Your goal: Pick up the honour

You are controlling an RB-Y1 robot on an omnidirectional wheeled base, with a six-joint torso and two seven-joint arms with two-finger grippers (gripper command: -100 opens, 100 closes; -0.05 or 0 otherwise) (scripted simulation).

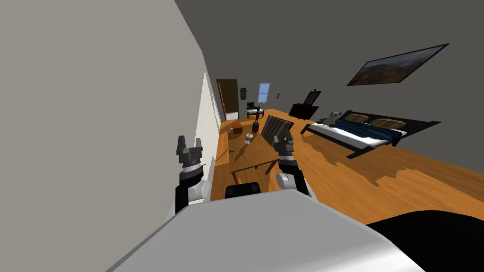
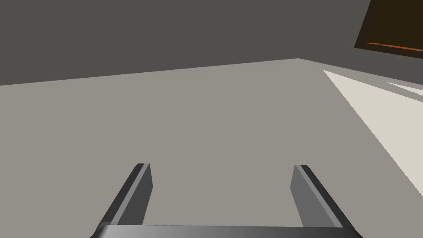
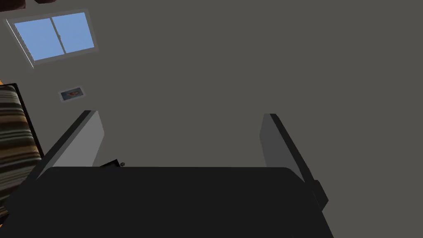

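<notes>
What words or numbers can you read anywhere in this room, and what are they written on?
None: no word, number or sign can be read.
The big framed picture shows a landscape, no writing.
The small picture by the window is too small to tell.
The small things on the table are too small to show any label.

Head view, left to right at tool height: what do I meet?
left tool → table → right tool → bed
</notes>
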